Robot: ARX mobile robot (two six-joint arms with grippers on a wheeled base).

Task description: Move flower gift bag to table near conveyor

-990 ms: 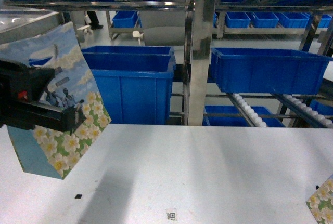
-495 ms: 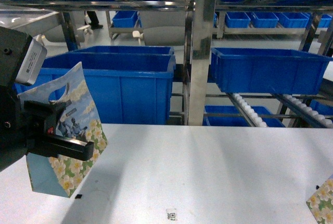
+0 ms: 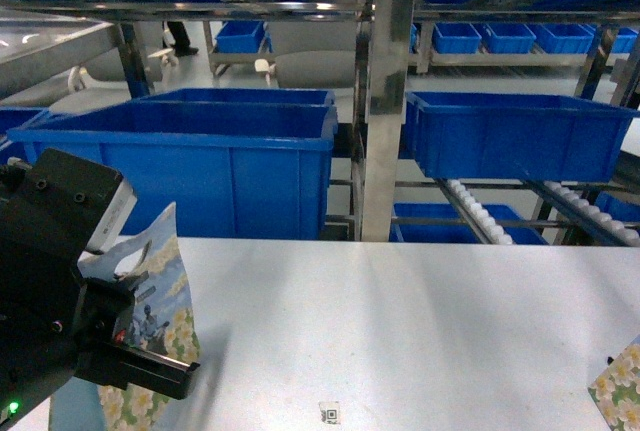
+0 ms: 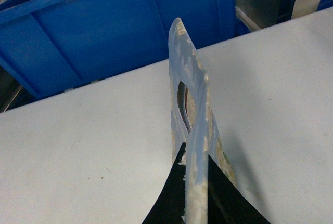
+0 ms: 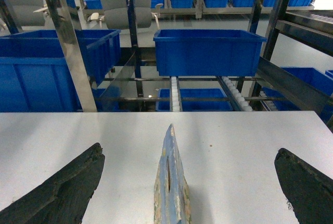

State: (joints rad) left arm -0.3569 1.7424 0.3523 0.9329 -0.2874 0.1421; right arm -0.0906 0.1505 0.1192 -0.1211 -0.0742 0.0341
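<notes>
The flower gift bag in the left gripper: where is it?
Head view, far left: gift bag held by the left gripper over the table's left edge, before a blue bin.

A wide bare stretch of counter (image 3: 400, 331) is left open between the two flower bags (image 3: 150, 331) (image 3: 620, 391). Passage beyond its far edge is blocked by blue bins (image 3: 200, 161) and steel uprights (image 3: 385, 111).
</notes>
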